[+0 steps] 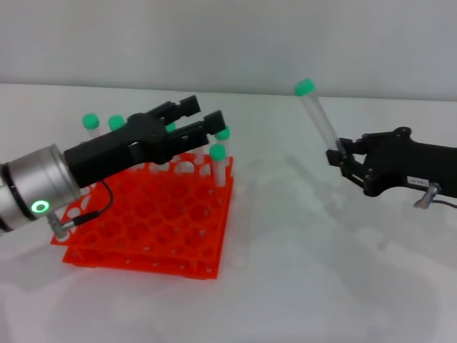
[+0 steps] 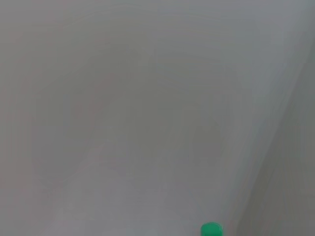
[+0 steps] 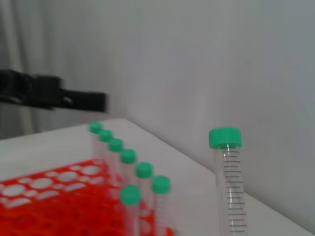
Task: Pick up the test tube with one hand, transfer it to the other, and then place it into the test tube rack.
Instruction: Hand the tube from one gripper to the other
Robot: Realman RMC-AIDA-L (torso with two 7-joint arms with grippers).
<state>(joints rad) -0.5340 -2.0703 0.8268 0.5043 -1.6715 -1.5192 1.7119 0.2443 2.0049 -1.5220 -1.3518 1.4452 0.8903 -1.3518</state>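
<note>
My right gripper (image 1: 337, 158), black with a small white label, is shut on the lower end of the test tube (image 1: 318, 121). The tube is held off the table, tilted, with its green cap up, and it also shows upright in the right wrist view (image 3: 227, 182). The orange-red test tube rack (image 1: 153, 229) stands at the left. My left gripper (image 1: 202, 114), on the silver arm with the green-lit button, hovers open over the rack's far side, well to the left of the held tube. Its dark fingers (image 3: 74, 98) show far off in the right wrist view.
Several other green-capped tubes (image 1: 218, 161) stand in the rack's far rows and appear in a line (image 3: 129, 157) in the right wrist view. A single green cap (image 2: 211, 229) shows in the left wrist view. White table (image 1: 321, 271) lies between rack and right arm.
</note>
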